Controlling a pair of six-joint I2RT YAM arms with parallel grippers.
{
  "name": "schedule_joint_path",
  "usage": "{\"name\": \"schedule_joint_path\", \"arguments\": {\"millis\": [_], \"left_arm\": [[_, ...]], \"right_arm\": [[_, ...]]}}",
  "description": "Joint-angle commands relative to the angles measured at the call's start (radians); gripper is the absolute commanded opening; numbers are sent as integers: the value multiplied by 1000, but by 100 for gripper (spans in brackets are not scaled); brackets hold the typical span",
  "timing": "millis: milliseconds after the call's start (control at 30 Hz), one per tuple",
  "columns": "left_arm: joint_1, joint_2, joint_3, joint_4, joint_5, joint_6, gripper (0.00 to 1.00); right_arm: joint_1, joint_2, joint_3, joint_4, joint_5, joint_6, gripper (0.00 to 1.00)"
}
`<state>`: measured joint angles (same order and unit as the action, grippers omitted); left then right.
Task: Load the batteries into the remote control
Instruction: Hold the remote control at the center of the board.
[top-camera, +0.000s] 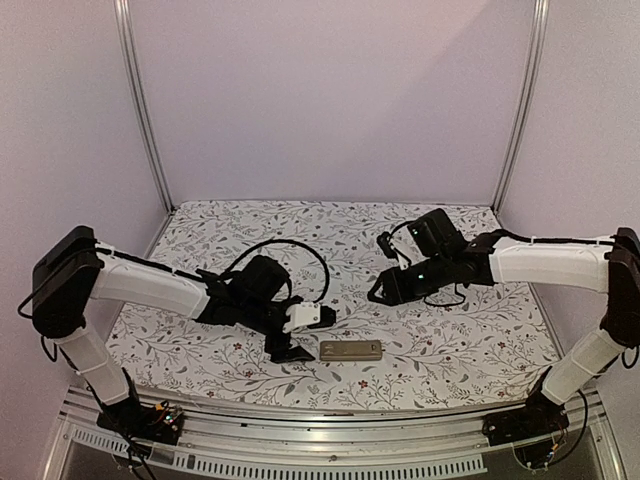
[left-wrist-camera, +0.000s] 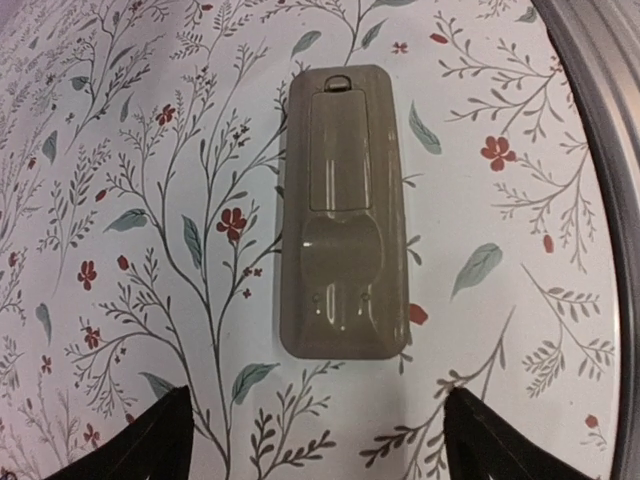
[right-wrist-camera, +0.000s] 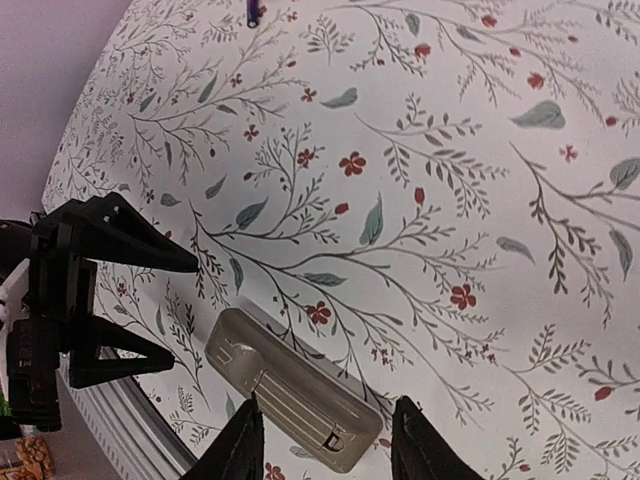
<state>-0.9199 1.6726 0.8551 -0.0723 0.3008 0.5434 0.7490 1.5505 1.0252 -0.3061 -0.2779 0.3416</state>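
The remote control (top-camera: 351, 350) lies back-up near the table's front edge, tan-grey, with its cover closed over the battery recess. It also shows in the left wrist view (left-wrist-camera: 345, 210) and the right wrist view (right-wrist-camera: 295, 395). My left gripper (top-camera: 310, 335) is open and empty just left of the remote's end, with its fingers spread wide (left-wrist-camera: 318, 420). My right gripper (top-camera: 383, 285) is open and empty, raised above the table behind and to the right of the remote (right-wrist-camera: 328, 430). No batteries show clearly. A tiny dark stick (right-wrist-camera: 252, 12) lies far off; I cannot tell what it is.
The floral tablecloth (top-camera: 450, 340) covers the table. A metal rail (left-wrist-camera: 610, 150) runs along the front edge close to the remote. Plain walls and metal posts (top-camera: 145, 110) enclose the sides and back.
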Motion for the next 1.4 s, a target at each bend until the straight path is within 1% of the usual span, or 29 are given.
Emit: {"name": "schedule_joint_path", "arguments": {"millis": [0, 100, 200, 300, 433, 533, 600, 733, 767, 833, 933, 1000, 1067, 1133, 1200, 1367], "left_arm": [[-27, 93, 22, 107, -12, 53, 84], [-30, 117, 29, 117, 8, 48, 83], [-34, 123, 16, 118, 45, 46, 83], [-49, 147, 14, 120, 41, 38, 82], [-66, 192, 52, 122, 37, 4, 79], [-75, 216, 67, 121, 44, -13, 75], [-82, 226, 68, 113, 39, -25, 72], [-100, 229, 75, 91, 48, -39, 58], [-105, 229, 77, 89, 46, -50, 57], [-114, 232, 83, 89, 36, -82, 56], [-124, 235, 82, 89, 10, -117, 56], [-130, 242, 81, 89, -11, -125, 56], [-133, 252, 87, 87, -33, -130, 55], [-134, 261, 95, 83, -46, -137, 52], [-137, 264, 97, 83, -55, -138, 52], [-144, 265, 96, 83, -64, -137, 51]], "right_arm": [[54, -26, -77, -52, 92, 335, 42], [59, -5, -111, -67, 80, 388, 42], [59, 18, -160, -38, 41, 424, 42], [60, 50, -174, -19, 28, 441, 42], [59, 95, -173, -5, 11, 438, 42], [59, 124, -183, 50, -36, 436, 41], [59, 133, -189, 84, -64, 443, 38], [59, 152, -186, 89, -74, 443, 35], [59, 160, -179, 88, -77, 440, 35], [59, 173, -155, 68, -71, 424, 34], [59, 172, -94, -37, 18, 393, 35], [59, 157, -53, -112, 81, 366, 37], [61, 148, -14, -171, 116, 336, 39], [76, 148, 0, -195, 140, 324, 39], [99, 153, 9, -209, 154, 324, 37], [127, 176, 19, -238, 149, 356, 25]]}}
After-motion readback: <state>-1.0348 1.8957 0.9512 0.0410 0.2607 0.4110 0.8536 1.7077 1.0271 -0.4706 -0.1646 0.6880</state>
